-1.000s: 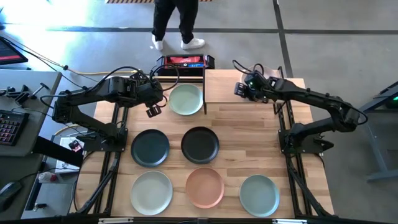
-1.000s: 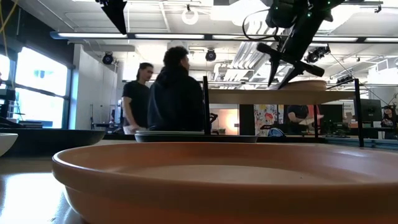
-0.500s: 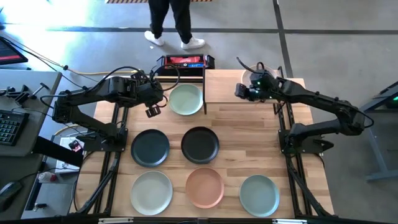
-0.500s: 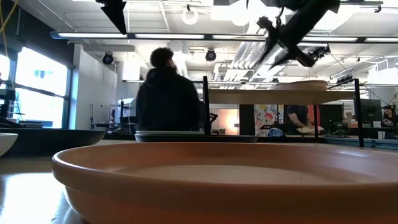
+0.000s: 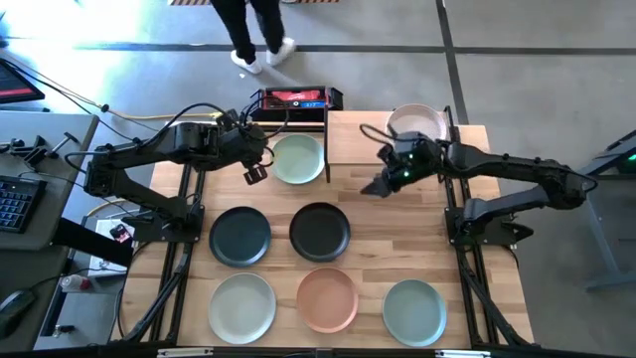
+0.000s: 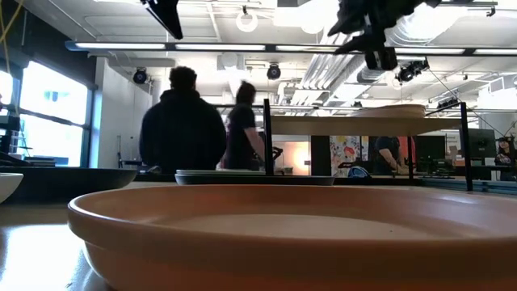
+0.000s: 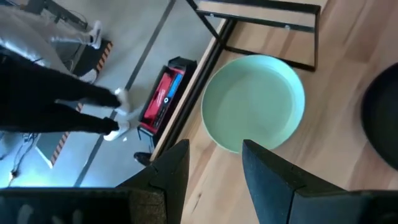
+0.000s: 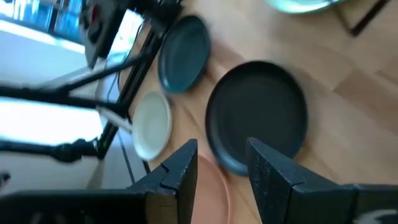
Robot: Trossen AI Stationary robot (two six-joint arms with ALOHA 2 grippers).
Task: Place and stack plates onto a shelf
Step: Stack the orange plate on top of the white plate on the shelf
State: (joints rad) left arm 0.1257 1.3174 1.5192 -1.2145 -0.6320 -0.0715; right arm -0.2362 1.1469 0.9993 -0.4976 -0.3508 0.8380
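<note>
With one pink plate (image 5: 415, 121) already on the shelf (image 5: 358, 139) at one o'clock, your right gripper (image 5: 376, 186) hangs spread and empty off the shelf's near edge, so next lower it onto the black plate (image 5: 319, 231) at centre; the left gripper (image 5: 254, 174) waits spread at ten o'clock.

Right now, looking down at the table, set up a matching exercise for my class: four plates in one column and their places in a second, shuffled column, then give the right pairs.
Plates:
1. pink plate
2. black plate
3. terracotta plate
4. pale green plate

Places:
A. front row, in the middle
B. on the table beside the shelf, near the left gripper
C. on top of the shelf
D. middle of the table, next to the dark teal plate

Pairs: 1-C, 2-D, 3-A, 4-B
</note>
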